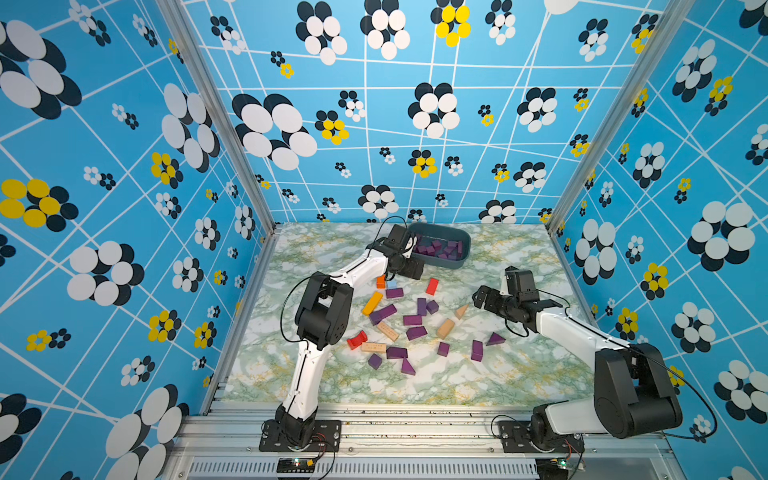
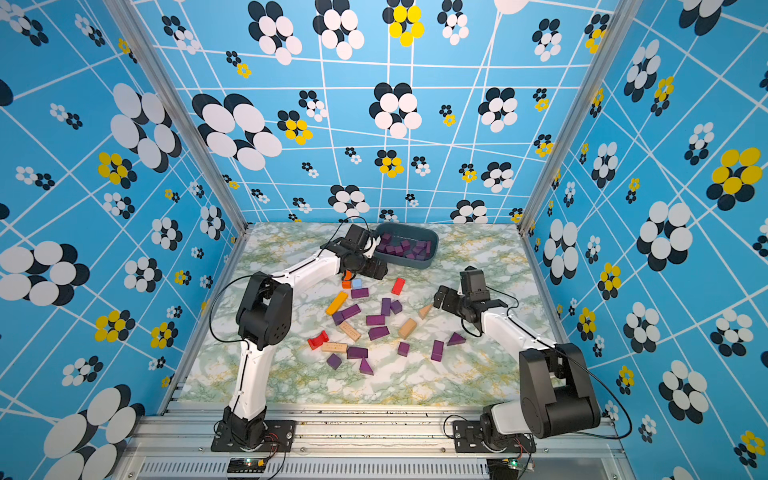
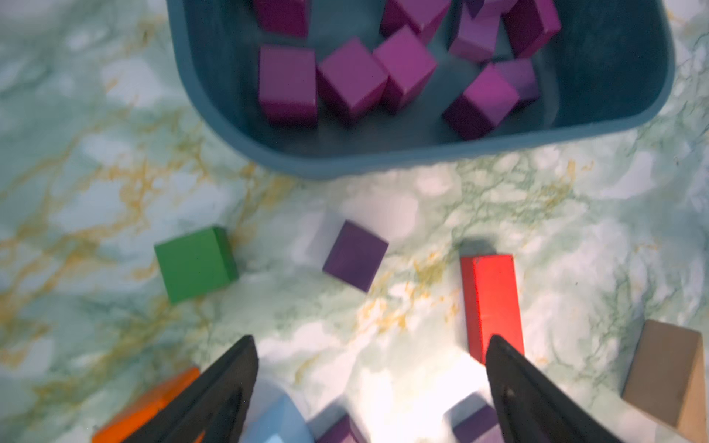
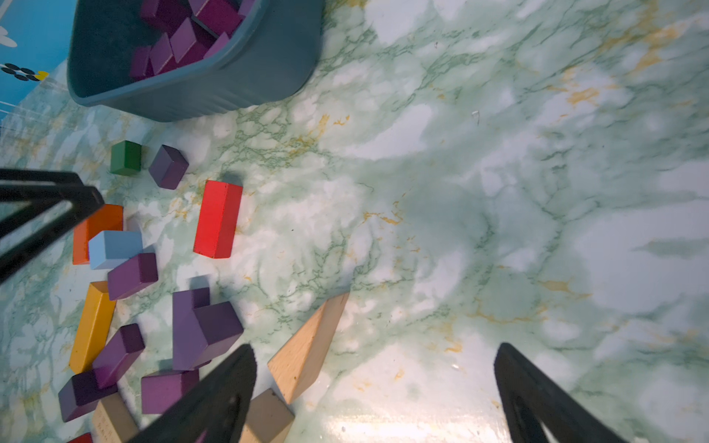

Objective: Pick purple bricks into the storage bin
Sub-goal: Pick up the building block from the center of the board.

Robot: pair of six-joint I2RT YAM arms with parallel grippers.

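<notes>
Left jaws and right jaws both wide, empty — I'd square up on the dark purple wooden cube (image 3: 355, 255) near the green wooden cube (image 3: 195, 264), then the blue-grey plastic bin (image 3: 295, 167).

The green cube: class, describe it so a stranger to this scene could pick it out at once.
Start at the blue-grey storage bin at the back of the marbled table. Just outside its wall, two small cubes sit side by side, not touching. The green cube is the only green block in view; its neighbour is a purple cube.
</notes>
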